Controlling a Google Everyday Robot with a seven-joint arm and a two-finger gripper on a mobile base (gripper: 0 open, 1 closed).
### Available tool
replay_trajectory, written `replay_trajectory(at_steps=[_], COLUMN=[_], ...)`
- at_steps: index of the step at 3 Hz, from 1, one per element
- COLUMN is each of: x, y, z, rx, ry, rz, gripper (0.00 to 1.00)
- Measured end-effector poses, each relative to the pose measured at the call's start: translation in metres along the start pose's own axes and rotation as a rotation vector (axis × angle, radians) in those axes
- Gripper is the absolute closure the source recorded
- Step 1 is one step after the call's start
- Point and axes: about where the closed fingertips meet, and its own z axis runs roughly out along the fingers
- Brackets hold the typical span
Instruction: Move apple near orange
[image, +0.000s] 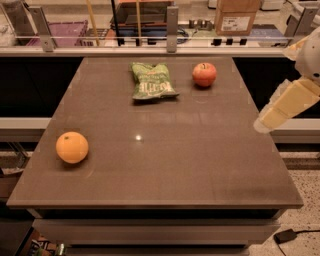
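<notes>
The red apple with yellowish patches rests on the brown table at the far right of centre. The orange sits near the table's left edge, towards the front, far from the apple. My gripper shows as pale cream parts at the right edge of the camera view, beside the table's right edge. It is well to the right of the apple, nearer the front, and touches nothing.
A green chip bag lies flat just left of the apple. A railing with posts runs behind the table's far edge. A cardboard box and shelving stand beyond it.
</notes>
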Motion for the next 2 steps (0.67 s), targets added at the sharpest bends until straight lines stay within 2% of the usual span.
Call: replay_trajectory(at_steps=[1, 2], x=[-0.010, -0.006], y=[-0.005, -0.016], z=[0.006, 0.015], rx=[0.097, 0.166], ry=[-0.001, 0.031], rz=[0.110, 0.226], gripper=[0.00, 0.00])
